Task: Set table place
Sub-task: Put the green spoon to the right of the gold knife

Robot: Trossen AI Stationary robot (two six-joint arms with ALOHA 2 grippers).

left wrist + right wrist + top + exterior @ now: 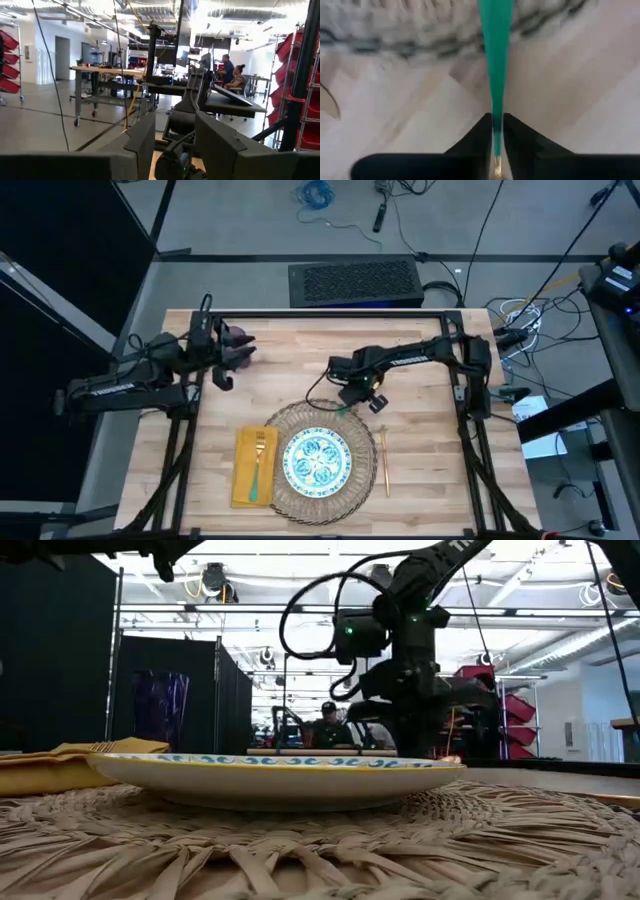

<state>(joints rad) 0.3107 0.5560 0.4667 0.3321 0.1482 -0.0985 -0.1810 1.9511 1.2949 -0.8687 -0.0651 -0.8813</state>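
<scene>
A round woven mat (322,463) lies at the table's near middle and carries the white plate with teal pattern (316,461). A yellow napkin (253,468) lies left of the mat with a fork (262,458) on it. My right gripper (352,398) hangs over the mat's far edge, pointing down, shut on a teal-handled utensil (496,60). The utensil's head is hidden. The purple cup (238,340) stands at the table's far left (160,708). Beside it my left gripper (175,135) is open, with nothing between its fingers. My right gripper pinches the utensil between its two fingers (475,132) where the teal handle (496,120) meets a gold part. The fingers come from above, pointing down. The handle runs on past them toward the mat's far edge; whether it touches the mat I cannot tell.
A thin gold utensil (383,462) lies on the planks right of the mat. Bare wood (430,450) stretches to the right of it and along the far edge. A black frame (330,320) borders the tabletop. People sit in the room beyond the table.
</scene>
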